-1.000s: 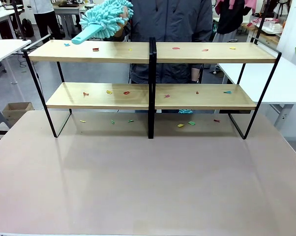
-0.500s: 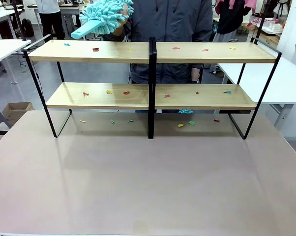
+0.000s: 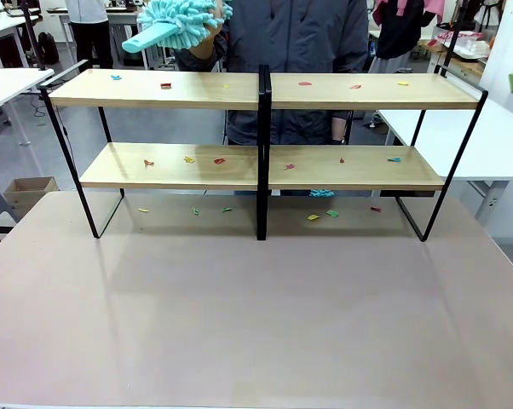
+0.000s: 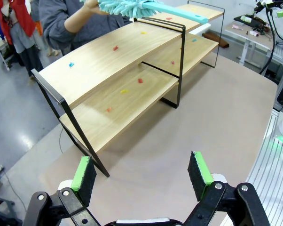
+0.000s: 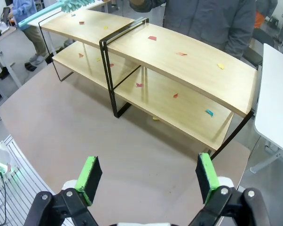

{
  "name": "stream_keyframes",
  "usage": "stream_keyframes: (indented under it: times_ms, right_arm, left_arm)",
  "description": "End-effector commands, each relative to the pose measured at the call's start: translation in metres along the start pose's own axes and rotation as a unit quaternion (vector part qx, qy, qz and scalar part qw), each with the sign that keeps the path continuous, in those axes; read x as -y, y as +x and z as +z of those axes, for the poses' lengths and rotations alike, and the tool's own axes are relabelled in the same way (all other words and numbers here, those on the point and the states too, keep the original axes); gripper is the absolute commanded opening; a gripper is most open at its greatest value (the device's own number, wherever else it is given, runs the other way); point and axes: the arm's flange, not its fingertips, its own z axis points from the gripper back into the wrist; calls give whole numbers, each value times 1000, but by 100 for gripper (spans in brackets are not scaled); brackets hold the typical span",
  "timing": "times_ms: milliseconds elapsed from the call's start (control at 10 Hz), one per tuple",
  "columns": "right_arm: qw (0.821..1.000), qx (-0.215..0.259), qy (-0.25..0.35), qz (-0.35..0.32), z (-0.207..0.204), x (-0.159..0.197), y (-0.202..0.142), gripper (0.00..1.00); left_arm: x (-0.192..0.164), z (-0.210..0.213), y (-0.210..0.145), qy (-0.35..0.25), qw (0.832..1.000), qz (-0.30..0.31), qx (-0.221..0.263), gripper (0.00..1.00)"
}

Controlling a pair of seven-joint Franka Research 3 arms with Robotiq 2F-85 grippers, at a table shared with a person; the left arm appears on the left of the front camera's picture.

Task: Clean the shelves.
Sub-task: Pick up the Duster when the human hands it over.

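Observation:
The shelves [image 3: 265,89] stand across the far half of the table, two light-wood tiers on black frames, also visible as the shelves [image 4: 118,66] and shelves [image 5: 179,61] from the wrists. Small coloured scraps [image 3: 219,160] lie on both tiers and on the table under them. A person [image 3: 291,34] behind the shelves holds a turquoise fluffy duster [image 3: 175,19] above the upper left board. My left gripper [image 4: 144,174] hangs open over the table, well away from the rack. My right gripper [image 5: 148,176] is open too, above bare tabletop.
The pinkish table [image 3: 256,324] stretches out in front of the shelves. White tables stand at the left [image 3: 5,85] and right [image 3: 504,145]. A cardboard box [image 3: 26,192] sits on the floor at the left.
The person has lifted the duster up, away from the top left board. Neither gripper has visibly moved.

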Motion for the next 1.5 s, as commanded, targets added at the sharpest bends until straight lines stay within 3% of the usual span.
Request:
stream_keyframes:
  times_ms: [0,500,700,800,900,1000,1100,1200,1300,1400]
  right_arm:
    - [1000,-1,-1,-1,1,0,-1,100]
    - [1000,-1,-1,-1,1,0,-1,100]
    - [1000,-1,-1,-1,1,0,-1,100]
    - [1000,-1,-1,-1,1,0,-1,100]
    - [1000,-1,-1,-1,1,0,-1,100]
    - [1000,-1,-1,-1,1,0,-1,100]
    - [1000,-1,-1,-1,1,0,-1,100]
    - [1000,-1,-1,-1,1,0,-1,100]
    - [1000,-1,-1,-1,1,0,-1,100]
    - [1000,-1,-1,-1,1,0,-1,100]
  left_arm:
    - [-1,0,-2,-5,1000,1,4,100]
    - [0,0,0,0,1000,0,0,100]
    - [-34,-37,63,-109,992,56,0,100]
    - [-56,-69,101,-119,986,113,-20,100]
    - [-83,-109,129,-135,973,179,-62,100]
    - [-101,-138,143,-154,960,221,-76,100]
    - [-129,-176,156,-122,938,315,-83,100]
    - [-126,-181,158,-137,882,440,-103,100]
    - [-76,-160,138,-145,963,220,-56,100]
    - [-101,-188,144,-148,940,296,-78,100]
